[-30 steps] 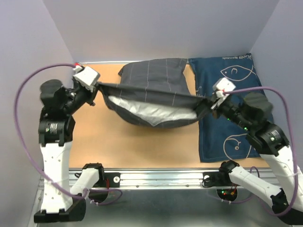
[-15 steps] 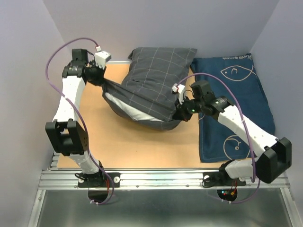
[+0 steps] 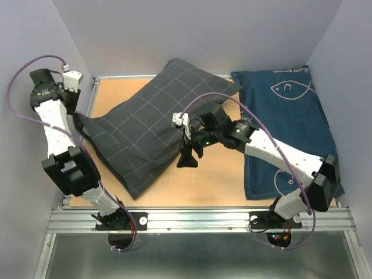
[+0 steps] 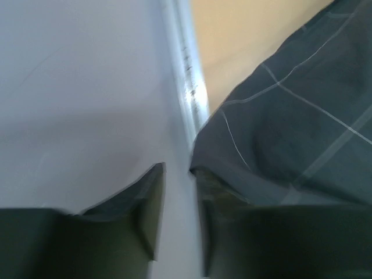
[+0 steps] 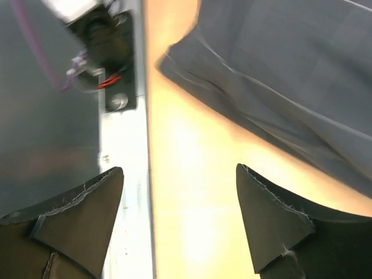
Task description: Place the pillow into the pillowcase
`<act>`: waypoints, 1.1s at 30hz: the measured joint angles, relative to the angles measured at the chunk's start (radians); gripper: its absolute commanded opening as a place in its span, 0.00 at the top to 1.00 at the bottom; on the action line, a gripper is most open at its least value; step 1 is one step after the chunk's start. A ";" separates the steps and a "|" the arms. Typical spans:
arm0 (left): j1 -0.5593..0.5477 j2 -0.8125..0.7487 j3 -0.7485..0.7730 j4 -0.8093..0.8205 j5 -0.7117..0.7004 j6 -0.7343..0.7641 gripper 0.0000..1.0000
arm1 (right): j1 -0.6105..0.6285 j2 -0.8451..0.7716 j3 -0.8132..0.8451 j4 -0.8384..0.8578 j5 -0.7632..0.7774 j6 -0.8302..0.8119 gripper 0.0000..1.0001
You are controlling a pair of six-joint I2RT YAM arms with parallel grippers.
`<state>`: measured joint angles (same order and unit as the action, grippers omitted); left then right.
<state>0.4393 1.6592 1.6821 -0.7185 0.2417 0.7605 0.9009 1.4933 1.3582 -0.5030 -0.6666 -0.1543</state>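
The dark grey grid-patterned pillowcase (image 3: 142, 136) lies plump and diagonal on the wooden table (image 3: 203, 180). The pillow is hidden; no white shows. My left gripper (image 3: 75, 108) hangs at the far left wall, beside the pillowcase's left corner. In the left wrist view its jaws (image 4: 177, 170) stand a little apart with nothing between them, and the pillowcase (image 4: 290, 128) lies against the right finger. My right gripper (image 3: 187, 158) stands open just off the pillowcase's right near edge. In the right wrist view its jaws (image 5: 179, 168) are wide apart over bare table, with the pillowcase (image 5: 279, 75) up right.
A navy blue cloth with white fish drawings (image 3: 285, 116) covers the right side of the table. A metal rail (image 3: 197, 220) runs along the near edge, seen also as the rail (image 5: 125, 174) in the right wrist view. Purple-grey walls close in on three sides.
Both grippers have let go of the pillowcase's mouth and opened. The pillowcase has dropped flat and diagonal. The left arm swung to the left wall; the right gripper moved near its edge.
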 measured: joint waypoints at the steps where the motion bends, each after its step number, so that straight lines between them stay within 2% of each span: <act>1: 0.024 0.000 0.017 -0.008 -0.014 0.008 0.27 | -0.013 -0.001 0.015 -0.012 0.020 -0.014 0.21; 5: 0.062 0.006 0.164 -0.071 -0.028 0.010 0.20 | -0.209 0.021 0.114 -0.050 0.080 -0.040 0.25; 8: 0.027 0.003 0.291 -0.097 -0.010 -0.026 0.18 | -0.378 0.130 0.262 -0.046 0.178 -0.041 0.22; 10: -0.023 -0.014 0.303 -0.102 0.006 -0.064 0.19 | -0.437 0.230 0.367 -0.039 0.236 -0.040 0.20; 13: -0.135 -0.070 0.177 -0.091 0.025 -0.135 0.23 | -0.462 0.411 0.522 -0.006 0.306 -0.032 0.19; 16: -0.248 -0.121 -0.038 -0.093 0.065 -0.212 0.26 | -0.462 0.573 0.645 0.014 0.342 -0.025 0.20; 20: -0.340 -0.131 -0.296 -0.078 0.089 -0.306 0.26 | -0.463 0.729 0.700 0.034 0.367 -0.018 0.21; 21: -0.354 -0.131 -0.365 -0.060 0.090 -0.332 0.28 | -0.463 0.738 0.684 0.039 0.369 -0.018 0.21; 23: -0.365 -0.126 -0.407 -0.047 0.084 -0.357 0.30 | -0.463 0.720 0.594 0.069 0.370 -0.022 0.22; 27: -0.365 -0.060 -0.366 -0.003 0.057 -0.400 0.30 | -0.463 0.528 0.249 0.149 0.354 -0.011 0.22; 30: -0.367 0.126 -0.160 -0.016 0.034 -0.424 0.26 | -0.468 0.375 0.027 0.129 0.334 0.022 0.20; 33: -0.373 0.352 0.168 0.000 0.024 -0.441 0.21 | -0.470 0.288 -0.112 0.059 0.332 0.048 0.19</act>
<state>0.0662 2.0117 1.8500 -0.7189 0.2661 0.3191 0.4313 1.7813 1.2465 -0.4438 -0.3351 -0.1066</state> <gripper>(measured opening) 0.740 0.800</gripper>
